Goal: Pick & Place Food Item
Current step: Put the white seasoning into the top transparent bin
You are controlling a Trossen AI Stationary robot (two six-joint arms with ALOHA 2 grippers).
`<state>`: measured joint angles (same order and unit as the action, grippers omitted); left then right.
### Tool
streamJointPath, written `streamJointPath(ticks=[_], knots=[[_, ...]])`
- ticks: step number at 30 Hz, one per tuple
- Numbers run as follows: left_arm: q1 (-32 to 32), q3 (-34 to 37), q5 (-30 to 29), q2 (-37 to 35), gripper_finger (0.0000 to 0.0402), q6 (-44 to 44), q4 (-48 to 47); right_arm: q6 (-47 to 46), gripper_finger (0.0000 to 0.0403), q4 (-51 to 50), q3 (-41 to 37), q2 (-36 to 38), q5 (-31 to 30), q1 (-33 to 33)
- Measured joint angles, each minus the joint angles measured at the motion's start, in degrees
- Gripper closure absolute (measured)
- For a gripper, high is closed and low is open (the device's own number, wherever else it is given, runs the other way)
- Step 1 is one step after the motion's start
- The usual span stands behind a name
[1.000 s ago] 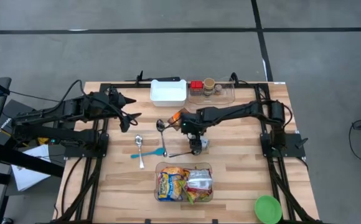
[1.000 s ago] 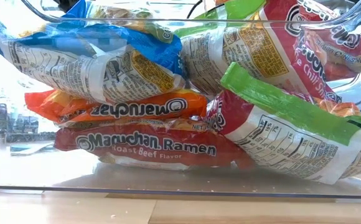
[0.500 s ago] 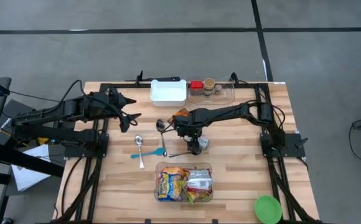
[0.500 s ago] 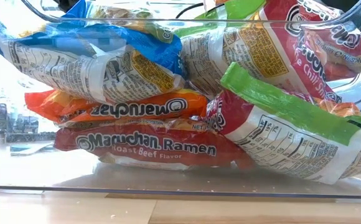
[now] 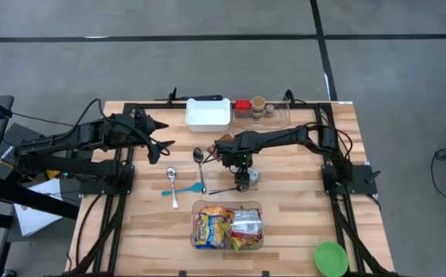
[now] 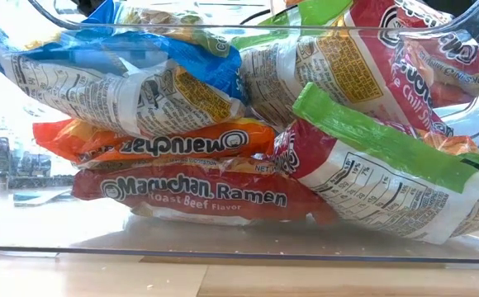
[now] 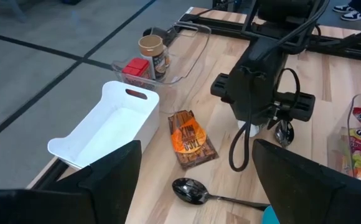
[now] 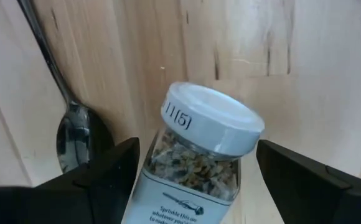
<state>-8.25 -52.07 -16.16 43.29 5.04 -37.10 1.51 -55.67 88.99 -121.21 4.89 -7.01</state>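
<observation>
Seasoning jar (image 8: 200, 155) not picked yet, lay on counter (image 5: 300, 200) just beside spoon (image 8: 73, 134).
Right end effector (image 5: 241, 175) hovered over jar, fingers spread either side, nothing gripped. Grasp and placement remained. Left end effector (image 5: 164, 143) idle, splayed, well away from the jar.

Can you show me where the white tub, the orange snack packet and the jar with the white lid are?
white tub (image 7: 109, 127): left wrist view, on its bare inside floor.
orange snack packet (image 7: 191, 138): left wrist view, on its orange middle.
jar with the white lid (image 8: 213, 119): right wrist view, on the lid's top.
</observation>
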Motion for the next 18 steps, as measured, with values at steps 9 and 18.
streamJointPath(ticks=[9,18], knots=[[0.0,0.0,0.0,0.0,0.0101,0.1,0.1,-1.4,0.0095,1.4,0.0,0.0,0.0,0.6],[0.0,0.0,0.0,0.0,0.0101,0.4,0.1,-2.6,0.0130,1.5,0.0,0.0,0.0,0.4]])
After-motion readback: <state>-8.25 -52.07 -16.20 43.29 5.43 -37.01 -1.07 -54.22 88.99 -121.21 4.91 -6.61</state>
